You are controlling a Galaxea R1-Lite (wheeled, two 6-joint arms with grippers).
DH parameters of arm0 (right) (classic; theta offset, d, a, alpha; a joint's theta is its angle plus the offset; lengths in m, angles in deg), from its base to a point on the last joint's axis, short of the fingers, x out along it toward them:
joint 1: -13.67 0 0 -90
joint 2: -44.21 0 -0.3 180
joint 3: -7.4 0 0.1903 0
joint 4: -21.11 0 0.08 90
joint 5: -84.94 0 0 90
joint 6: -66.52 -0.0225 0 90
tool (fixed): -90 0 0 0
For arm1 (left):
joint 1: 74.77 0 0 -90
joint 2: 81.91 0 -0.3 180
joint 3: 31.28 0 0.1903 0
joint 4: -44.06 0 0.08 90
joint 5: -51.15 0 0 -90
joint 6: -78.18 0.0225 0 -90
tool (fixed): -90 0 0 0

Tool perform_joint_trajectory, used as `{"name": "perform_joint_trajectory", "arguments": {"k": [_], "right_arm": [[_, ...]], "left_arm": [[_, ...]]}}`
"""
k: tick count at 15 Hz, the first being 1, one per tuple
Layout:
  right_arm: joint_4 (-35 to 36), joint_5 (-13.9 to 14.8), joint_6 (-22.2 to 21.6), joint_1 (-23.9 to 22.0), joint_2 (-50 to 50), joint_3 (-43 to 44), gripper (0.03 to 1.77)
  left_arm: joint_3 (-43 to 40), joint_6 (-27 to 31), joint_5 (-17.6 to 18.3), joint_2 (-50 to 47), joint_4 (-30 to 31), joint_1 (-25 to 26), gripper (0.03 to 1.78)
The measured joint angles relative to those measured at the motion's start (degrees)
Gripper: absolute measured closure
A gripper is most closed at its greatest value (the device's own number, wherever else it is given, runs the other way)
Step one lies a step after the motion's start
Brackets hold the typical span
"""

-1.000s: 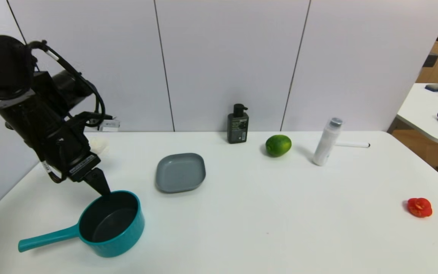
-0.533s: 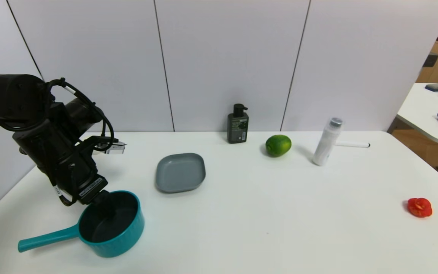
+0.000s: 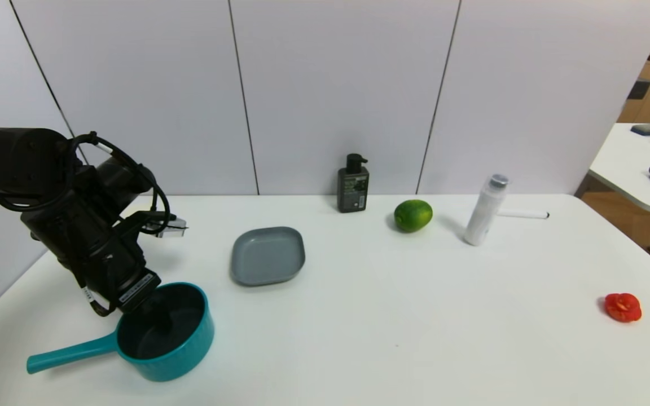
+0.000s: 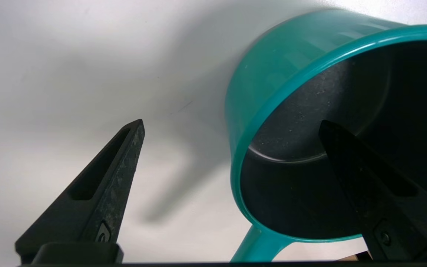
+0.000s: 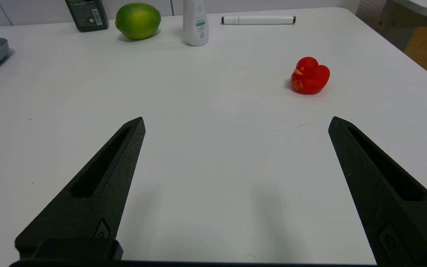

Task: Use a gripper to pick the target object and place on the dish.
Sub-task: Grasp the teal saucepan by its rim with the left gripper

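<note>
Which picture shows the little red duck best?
The right wrist view: the small red rubber duck shows its head and orange beak there. The head view shows only a far red blob. The left wrist view misses it.

The teal saucepan (image 3: 162, 332) stands upright on the white table (image 3: 392, 316), near the front left corner. Its interior is dark black. Its long straight teal handle (image 3: 68, 355) points left, away from the dish. The dish (image 3: 268, 255), a flat grey square plate with rounded corners and low rim, lies behind and right of the saucepan, apart from it.
</note>
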Motion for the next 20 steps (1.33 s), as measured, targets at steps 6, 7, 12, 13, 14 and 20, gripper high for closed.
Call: {"name": "perform_joint_trajectory", "arguments": {"k": [6,7,12,13,14,20], "right_arm": [[0.02,0.00,0.00,0.00,0.00,0.00,0.09],[-0.02,0.02,0.00,0.00,0.00,0.00,0.09],[0.00,0.02,-0.02,0.00,0.00,0.00,0.09],[-0.02,0.02,0.00,0.00,0.00,0.00,0.09],[0.00,0.02,-0.02,0.00,0.00,0.00,0.09],[-0.02,0.00,-0.02,0.00,0.00,0.00,0.09]], "left_arm": [[-1.00,0.20,0.00,-0.09,0.09,0.37,0.12],[-1.07,0.17,0.00,-0.07,0.09,0.37,0.12],[-1.55,0.33,0.06,0.34,0.07,0.33,0.39],[-1.62,0.44,0.09,0.55,-0.02,0.30,0.55],[-1.68,0.57,0.06,0.72,-0.09,0.30,0.70],[-3.12,0.60,0.09,0.63,-0.22,0.28,1.68]]}}
